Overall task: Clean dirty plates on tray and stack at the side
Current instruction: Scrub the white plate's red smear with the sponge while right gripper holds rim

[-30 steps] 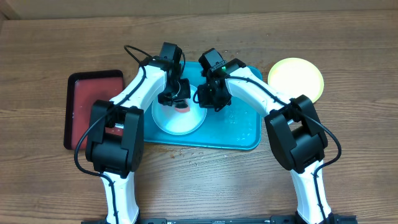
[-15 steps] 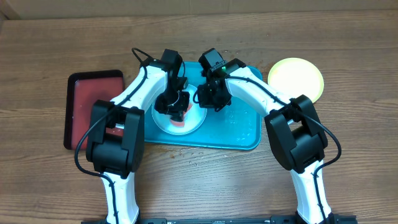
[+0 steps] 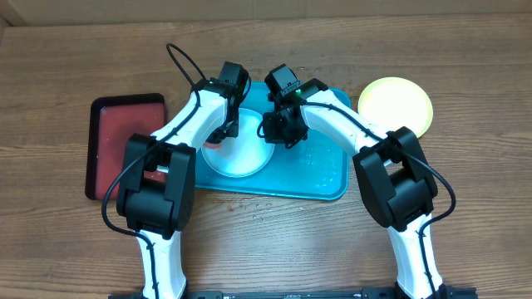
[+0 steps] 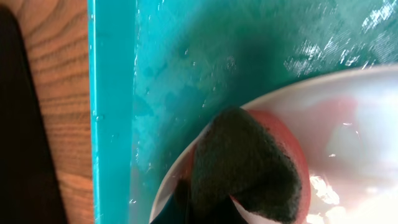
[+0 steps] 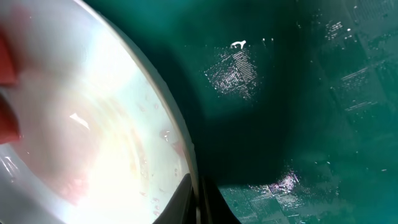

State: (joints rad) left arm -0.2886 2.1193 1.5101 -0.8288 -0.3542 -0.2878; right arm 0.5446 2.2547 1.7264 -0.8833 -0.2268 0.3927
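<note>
A large turquoise-blue rectangular plastic tray (image 3: 320, 170) with a raised rim lies in the middle of the brown wooden surface (image 3: 274, 241), between the two arms. On its left half sits a white round shallow plastic plate (image 3: 241, 158).

The left hand (image 3: 221, 134) is at the plate's upper left edge, closed on a red sponge with a dark scouring pad (image 4: 242, 162). In the left wrist view the dark pad lies on the plate's rim, the red foam showing around it. Wet streaks and droplets shine on the tray floor beside it.

The right hand (image 3: 278, 131) is at the plate's upper right edge. In the right wrist view its fingertips meet at the bottom of the picture, pinched onto the rim of the white plate. The inside of the plate shows faint pinkish smears and a wet sheen. A bit of red shows at the far left edge of that view.

Off the tray, just beyond its upper right corner, a yellow-green round plastic plate (image 3: 397, 106) rests on the surface. A smaller dark red tray with a black rim (image 3: 125, 137) lies to the left of the turquoise tray, apart from it.
</note>
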